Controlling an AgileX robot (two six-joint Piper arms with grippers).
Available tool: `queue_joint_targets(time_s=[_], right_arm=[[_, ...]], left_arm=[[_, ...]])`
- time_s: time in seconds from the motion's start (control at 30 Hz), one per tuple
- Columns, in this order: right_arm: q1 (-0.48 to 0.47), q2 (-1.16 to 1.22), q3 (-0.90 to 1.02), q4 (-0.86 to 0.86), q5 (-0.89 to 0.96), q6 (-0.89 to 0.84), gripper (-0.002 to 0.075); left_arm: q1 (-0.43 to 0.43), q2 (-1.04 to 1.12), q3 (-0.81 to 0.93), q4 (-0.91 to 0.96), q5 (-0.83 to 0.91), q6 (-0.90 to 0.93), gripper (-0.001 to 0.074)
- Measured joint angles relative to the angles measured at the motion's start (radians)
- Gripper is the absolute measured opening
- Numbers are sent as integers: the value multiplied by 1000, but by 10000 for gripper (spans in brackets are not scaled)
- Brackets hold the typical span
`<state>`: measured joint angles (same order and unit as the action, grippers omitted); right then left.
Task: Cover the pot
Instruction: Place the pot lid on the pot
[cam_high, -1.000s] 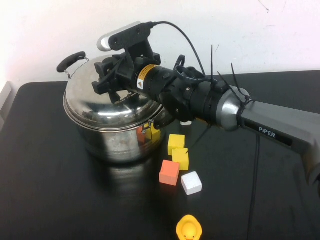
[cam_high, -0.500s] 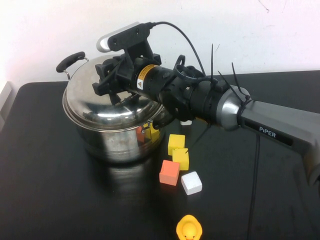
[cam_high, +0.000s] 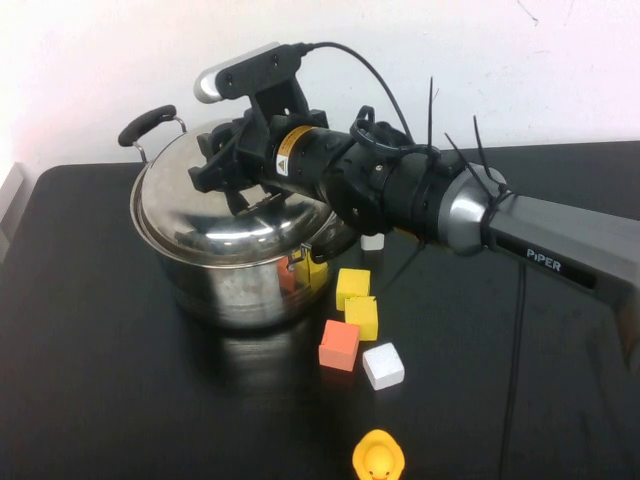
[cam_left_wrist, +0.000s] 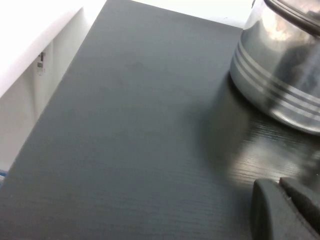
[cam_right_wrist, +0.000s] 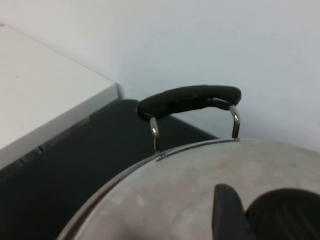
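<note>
Over the pot, which sits at ten o'clock on the black table with its lid on level, the right gripper seems clamped on the knob, while the left gripper, beside the pot, has fingers I cannot tell about.

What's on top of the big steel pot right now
A domed steel lid sits on the pot, level. The right gripper is over its centre, hiding the knob. The pot's inside is covered. The left gripper waits beside the pot.
</note>
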<state>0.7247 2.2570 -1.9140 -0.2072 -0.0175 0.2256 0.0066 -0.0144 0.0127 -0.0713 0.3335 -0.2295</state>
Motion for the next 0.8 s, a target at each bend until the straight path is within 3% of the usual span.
queue_joint_targets(time_s=[0.33, 0.4, 0.5, 0.6, 0.7, 0.8], right_arm=[[0, -16, 2, 0, 45, 0, 343], [0, -16, 2, 0, 49, 0, 393], [0, -27, 4, 0, 72, 0, 532], [0, -71, 6, 4, 143, 0, 575], [0, -152, 6, 4, 203, 0, 506], [0, -257, 11, 4, 245, -2, 325]], left_arm=[[0, 0, 0, 0, 0, -4, -1], [0, 0, 0, 0, 0, -4, -1], [0, 0, 0, 0, 0, -2, -1], [0, 0, 0, 0, 0, -2, -1], [0, 0, 0, 0, 0, -2, -1], [0, 0, 0, 0, 0, -2, -1]])
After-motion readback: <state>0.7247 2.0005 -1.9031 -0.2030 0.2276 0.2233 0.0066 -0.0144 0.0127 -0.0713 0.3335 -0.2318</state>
